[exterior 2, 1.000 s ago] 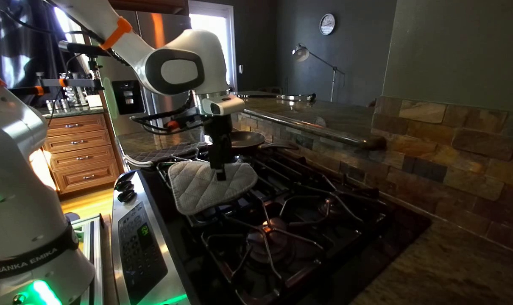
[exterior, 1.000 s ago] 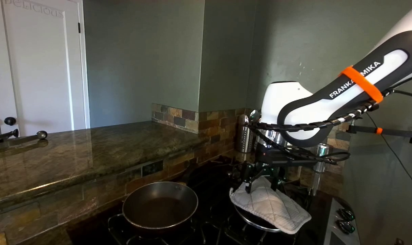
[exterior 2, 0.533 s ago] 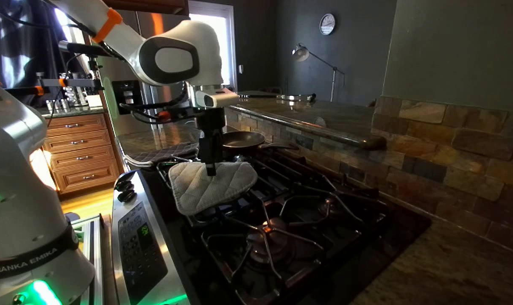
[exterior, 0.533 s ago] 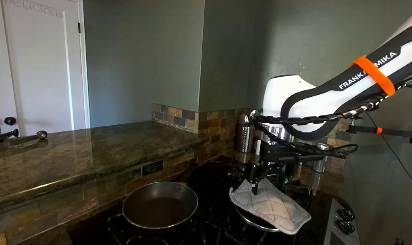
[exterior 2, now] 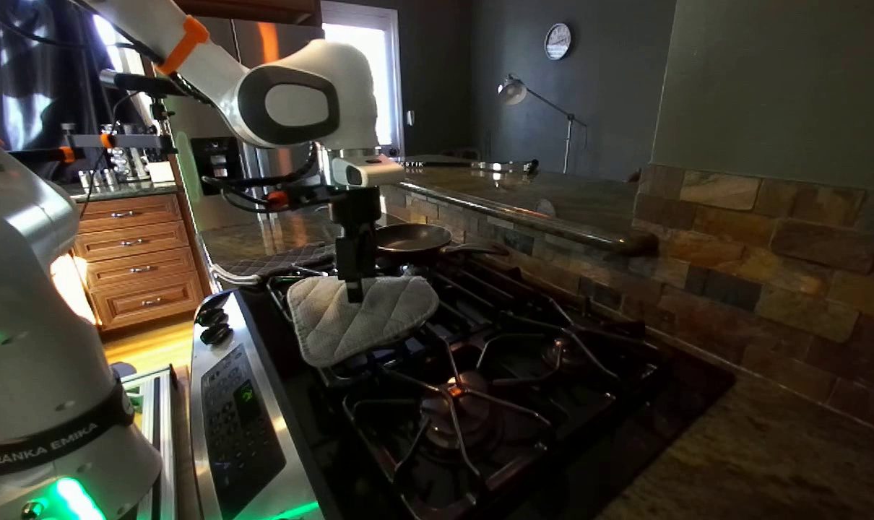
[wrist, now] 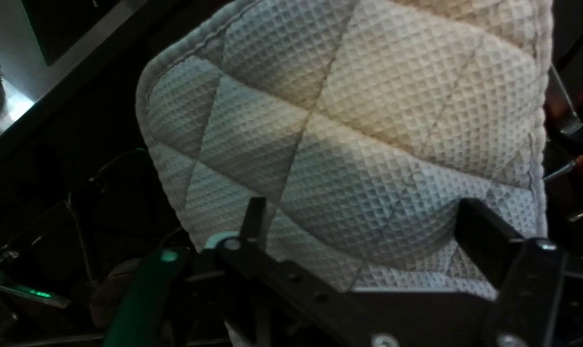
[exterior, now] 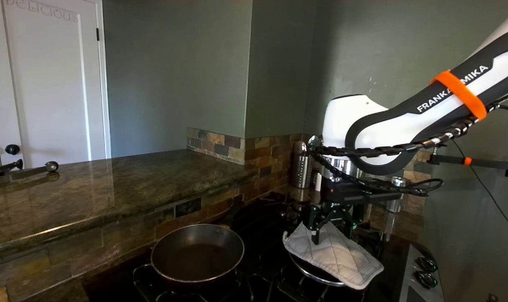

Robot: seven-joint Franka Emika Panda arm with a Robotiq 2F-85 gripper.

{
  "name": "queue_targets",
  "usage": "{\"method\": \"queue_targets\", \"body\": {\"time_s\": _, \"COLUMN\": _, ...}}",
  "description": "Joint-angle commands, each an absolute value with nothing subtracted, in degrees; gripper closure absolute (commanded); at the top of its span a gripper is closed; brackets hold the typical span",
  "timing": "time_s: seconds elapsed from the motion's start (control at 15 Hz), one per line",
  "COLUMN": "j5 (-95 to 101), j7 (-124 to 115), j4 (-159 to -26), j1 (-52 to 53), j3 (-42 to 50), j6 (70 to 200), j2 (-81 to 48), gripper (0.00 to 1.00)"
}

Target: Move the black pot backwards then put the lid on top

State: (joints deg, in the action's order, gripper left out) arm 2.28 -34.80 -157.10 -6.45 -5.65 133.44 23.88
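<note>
The black pot (exterior: 197,253), wide and shallow with a grey-brown inside, sits on the stove beside the raised counter; it also shows in an exterior view (exterior 2: 413,238) behind the gripper. A white quilted pot holder lies tilted over the lid, a round thing with a shiny rim (exterior: 315,276), which it mostly hides. The pot holder also shows in an exterior view (exterior 2: 357,328) and fills much of the wrist view (wrist: 349,120). My gripper (wrist: 361,205) is open, fingers wide apart, over the pot holder; I cannot tell if the fingertips touch it. The gripper points down in both exterior views (exterior: 331,237) (exterior 2: 355,297).
Metal burner grates (exterior 2: 455,404) cover the stove. The control panel (exterior 2: 242,404) with knobs runs along its front edge. The raised stone counter (exterior: 132,184) borders the pot's side. Steel canisters (exterior: 302,165) stand in the corner. A dark quilted mat (exterior 2: 285,261) lies beyond the stove.
My gripper first rose and shifted toward the robot's base side, then came down slightly over the pot holder. The lid and the black pot have not moved.
</note>
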Motion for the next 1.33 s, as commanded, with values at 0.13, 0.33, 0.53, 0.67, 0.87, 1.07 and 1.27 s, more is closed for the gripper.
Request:
{"method": "queue_targets", "body": {"time_s": 0.13, "j5": 0.9, "j7": -35.1, "j4": -157.2, "j1": -5.8, "j3": -5.9, "j6": 135.5, "j2": 21.5, "gripper": 0.12}}
{"method": "queue_targets", "body": {"time_s": 0.33, "j5": 0.6, "j7": -35.3, "j4": -157.1, "j1": -5.7, "j3": -6.0, "j6": 136.2, "j2": 20.6, "gripper": 0.42}}
{"method": "queue_targets", "body": {"time_s": 0.53, "j5": 0.3, "j7": -35.5, "j4": -156.8, "j1": -5.5, "j3": -6.0, "j6": 136.7, "j2": 20.2, "gripper": 0.64}}
{"method": "queue_targets", "body": {"time_s": 0.67, "j5": 0.3, "j7": -35.6, "j4": -156.6, "j1": -5.6, "j3": -6.0, "j6": 136.7, "j2": 20.2, "gripper": 0.70}}
{"method": "queue_targets", "body": {"time_s": 0.87, "j5": 0.2, "j7": -35.5, "j4": -156.5, "j1": -5.5, "j3": -6.0, "j6": 136.6, "j2": 20.2, "gripper": 0.70}}
{"method": "queue_targets", "body": {"time_s": 1.07, "j5": -0.2, "j7": -35.0, "j4": -156.7, "j1": -5.3, "j3": -5.8, "j6": 136.4, "j2": 21.1, "gripper": 0.70}}
{"method": "queue_targets", "body": {"time_s": 1.27, "j5": -0.7, "j7": -34.3, "j4": -156.7, "j1": -5.1, "j3": -5.4, "j6": 135.7, "j2": 22.3, "gripper": 0.70}}
